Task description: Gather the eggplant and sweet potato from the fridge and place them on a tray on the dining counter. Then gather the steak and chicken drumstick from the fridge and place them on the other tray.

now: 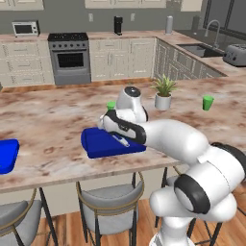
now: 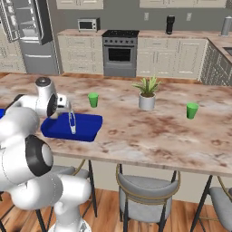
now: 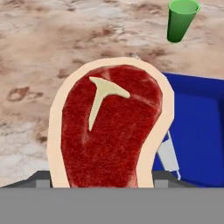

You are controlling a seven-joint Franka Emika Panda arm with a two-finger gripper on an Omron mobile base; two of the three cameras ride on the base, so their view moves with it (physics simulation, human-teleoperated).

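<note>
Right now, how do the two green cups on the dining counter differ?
One green cup stands just behind the blue tray, left of the potted plant; the other green cup stands well to the plant's right, with bare dining counter around it. The first also shows in the hand view, beyond the steak. Both are upright, green and alike in shape.

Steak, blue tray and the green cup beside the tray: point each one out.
steak (image 3: 111,131), hand view, middle of its red top.
blue tray (image 2: 86,127), right base view, bare floor near its right end.
green cup (image 2: 93,100), right base view, its side wall.
</note>
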